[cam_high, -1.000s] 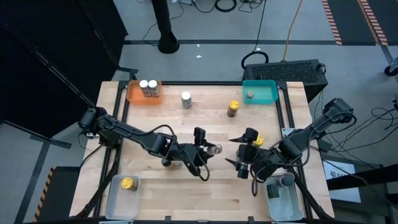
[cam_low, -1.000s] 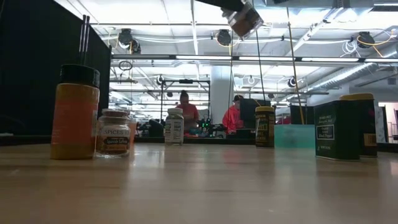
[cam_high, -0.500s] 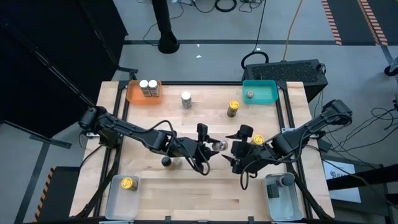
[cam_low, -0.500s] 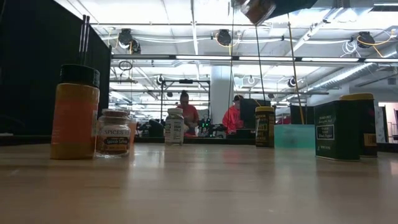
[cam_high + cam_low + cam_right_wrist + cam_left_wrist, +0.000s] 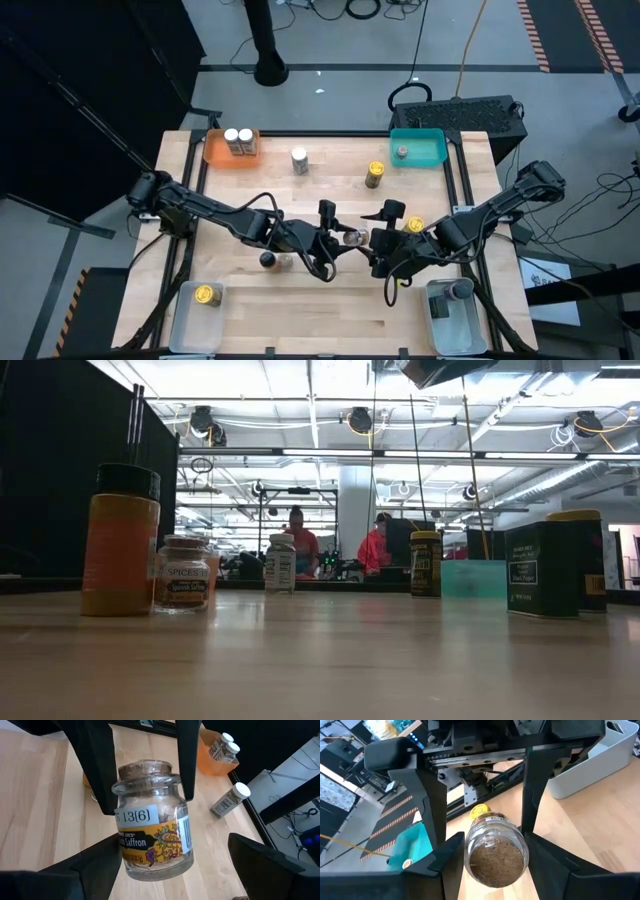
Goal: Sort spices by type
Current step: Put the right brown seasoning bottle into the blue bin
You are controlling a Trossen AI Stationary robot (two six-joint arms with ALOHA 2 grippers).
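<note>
Two dark jointed arms (image 5: 215,212) trailing black cables, flat black fingers (image 5: 432,820).

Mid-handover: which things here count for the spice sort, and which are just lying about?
Job:
- saffron jar, gripped by the left pincer
- open right pincer facing it
- white-topped jar
- yellow-lidded jar
- two jars in the orange tray
- one jar in the teal tray

Lying about:
- black case behind the table
- floor cables
</note>
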